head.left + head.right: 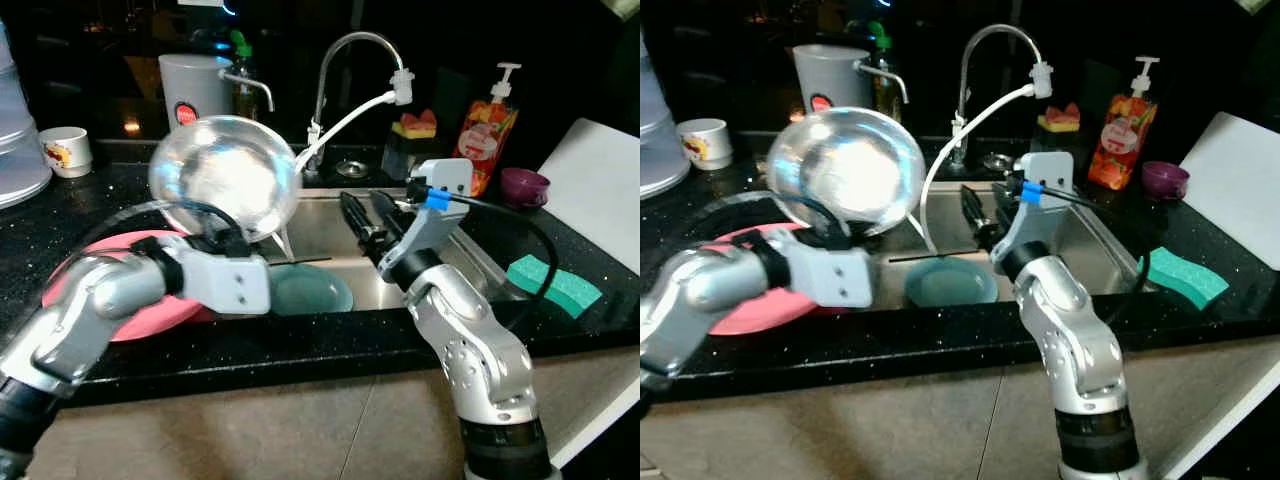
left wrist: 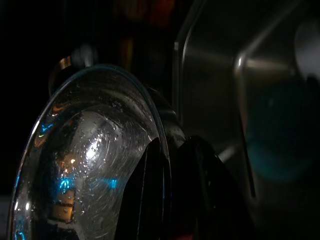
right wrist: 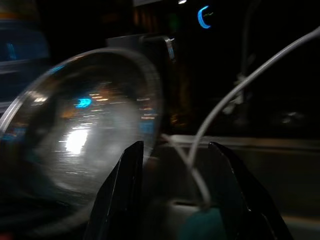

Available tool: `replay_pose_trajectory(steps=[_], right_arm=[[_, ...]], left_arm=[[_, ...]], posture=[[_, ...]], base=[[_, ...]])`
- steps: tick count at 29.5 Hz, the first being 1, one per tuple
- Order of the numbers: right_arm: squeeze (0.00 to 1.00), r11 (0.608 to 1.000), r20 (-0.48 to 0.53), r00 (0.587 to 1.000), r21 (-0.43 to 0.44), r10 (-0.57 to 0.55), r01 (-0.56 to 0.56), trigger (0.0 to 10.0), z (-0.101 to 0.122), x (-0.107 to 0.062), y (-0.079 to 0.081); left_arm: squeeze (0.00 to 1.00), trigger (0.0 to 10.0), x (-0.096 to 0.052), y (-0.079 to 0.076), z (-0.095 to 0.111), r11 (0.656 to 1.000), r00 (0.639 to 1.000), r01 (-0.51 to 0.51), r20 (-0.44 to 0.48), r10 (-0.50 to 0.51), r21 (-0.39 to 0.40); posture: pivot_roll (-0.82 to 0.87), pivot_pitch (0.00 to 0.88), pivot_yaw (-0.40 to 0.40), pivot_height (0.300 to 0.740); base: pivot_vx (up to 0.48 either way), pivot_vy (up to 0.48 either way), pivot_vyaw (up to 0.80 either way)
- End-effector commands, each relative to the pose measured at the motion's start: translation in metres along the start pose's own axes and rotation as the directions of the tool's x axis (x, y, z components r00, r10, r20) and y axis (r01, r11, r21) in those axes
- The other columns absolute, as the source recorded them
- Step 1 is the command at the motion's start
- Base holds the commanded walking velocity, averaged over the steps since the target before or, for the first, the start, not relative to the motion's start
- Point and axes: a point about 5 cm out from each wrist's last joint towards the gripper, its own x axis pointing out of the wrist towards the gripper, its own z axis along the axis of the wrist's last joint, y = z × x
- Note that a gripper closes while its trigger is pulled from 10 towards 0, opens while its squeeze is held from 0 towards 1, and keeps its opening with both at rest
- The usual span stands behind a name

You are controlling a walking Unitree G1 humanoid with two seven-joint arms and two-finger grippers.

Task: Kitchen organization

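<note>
My left gripper [image 1: 222, 238] is shut on the rim of a shiny metal bowl [image 1: 225, 175]. It holds the bowl tilted on edge above the counter, just left of the sink [image 1: 330, 228]. The left wrist view has the wet bowl [image 2: 90, 160] close up, with a black finger [image 2: 200, 195] against its rim. My right gripper [image 1: 362, 198] hangs open over the sink, pointing toward the bowl [image 3: 85, 130], with nothing between its fingers [image 3: 125, 190]. A teal plate [image 1: 312, 290] lies in the sink basin. A pink plate [image 1: 150, 312] rests on the counter under my left arm.
The faucet [image 1: 350, 45] with a white hose [image 1: 345, 125] stands behind the sink. A soap bottle [image 1: 487, 130], purple cup [image 1: 524, 185], green sponge [image 1: 553, 283] and white board [image 1: 600, 190] are to the right. A white mug [image 1: 66, 150] and grey jug [image 1: 195, 85] stand at back left.
</note>
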Motion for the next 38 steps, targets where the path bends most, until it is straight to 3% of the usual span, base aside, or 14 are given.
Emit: replay_pose_trajectory(steps=[1, 6, 22, 23, 31, 38], right_arm=[[0.0, 0.998, -0.033, 0.999, 0.067, 0.024, -0.021, 10.0, -0.003, 0.001, 0.0], [0.0, 0.992, -0.045, 0.998, 0.118, 0.05, -0.044, 10.0, -0.003, 0.002, 0.003], [0.0, 0.99, -0.181, 0.982, 0.122, -0.049, 0.072, 10.0, -0.02, 0.006, -0.012], [0.0, 0.988, -0.183, 0.982, 0.13, -0.055, 0.08, 0.1, -0.021, 0.007, -0.013], [0.0, 0.982, -0.165, 0.985, 0.17, -0.053, 0.081, 0.0, -0.02, 0.009, -0.012], [0.0, 0.98, -0.153, 0.987, 0.185, -0.044, 0.073, 0.0, -0.017, 0.009, -0.011]], left_arm=[[0.0, 10.0, 0.008, -0.004, 0.009, 0.997, 0.998, 0.008, 0.062, -0.012, 0.071], [0.0, 10.0, 0.016, -0.003, 0.015, 0.993, 0.993, -0.008, 0.121, -0.006, 0.118], [0.0, 10.0, 0.025, -0.004, 0.023, 0.979, 0.978, -0.038, 0.208, -0.004, 0.199], [0.0, 10.0, 0.025, -0.005, 0.023, 0.979, 0.978, -0.037, 0.21, -0.006, 0.201], [0.0, 10.0, 0.029, -0.01, 0.021, 0.975, 0.98, -0.049, 0.198, 0.005, 0.215], [0.0, 10.0, 0.03, -0.012, 0.017, 0.982, 0.984, -0.048, 0.178, 0.015, 0.182]], posture=[[0.08, 0.061, -0.091, 0.74], [0.06, 0.057, -0.092, 0.74], [0.07, 0.056, -0.106, 0.74], [0.06, 0.055, -0.106, 0.74], [0.06, 0.055, -0.107, 0.74], [0.06, 0.055, -0.109, 0.74]], base=[[0.0, 0.0, 0.0], [0.0, 0.0, 0.0], [0.0, 0.0, 0.0], [0.0, 0.0, 0.0], [0.0, 0.0, 0.0], [0.0, 0.0, 0.0]])
